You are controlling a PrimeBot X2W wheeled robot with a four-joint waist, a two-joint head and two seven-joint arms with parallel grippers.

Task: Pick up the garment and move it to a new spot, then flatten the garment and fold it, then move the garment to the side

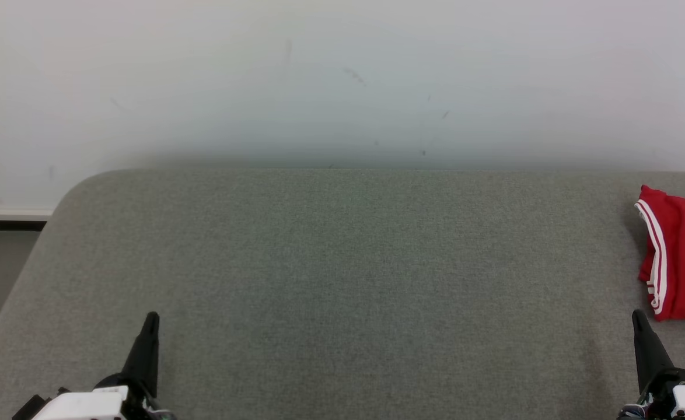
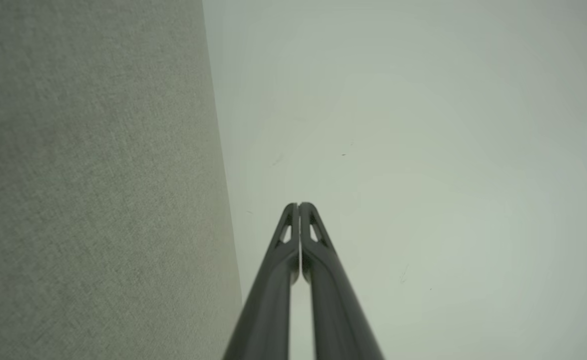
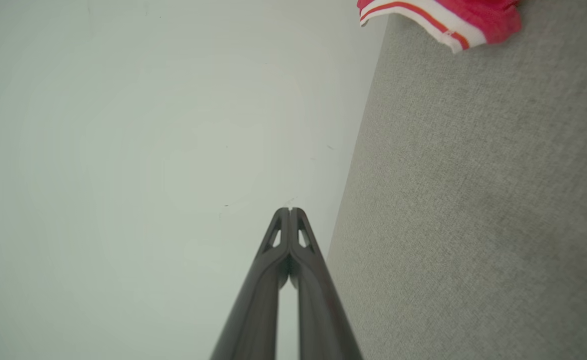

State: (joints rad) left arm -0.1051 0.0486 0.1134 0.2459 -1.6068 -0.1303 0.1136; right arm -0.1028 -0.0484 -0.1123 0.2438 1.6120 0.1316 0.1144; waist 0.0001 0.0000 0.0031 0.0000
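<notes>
Head view: folded red garment (image 1: 684, 262), woven grey table (image 1: 342, 280).

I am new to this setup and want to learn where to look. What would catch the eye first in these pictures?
The red garment with white stripes stands out first: it lies at the far right of the grey fabric surface, cut off by the edge of the head view. Next come the left gripper and the right gripper, dark against the grey, both shut and holding nothing, at the lower corners.
</notes>
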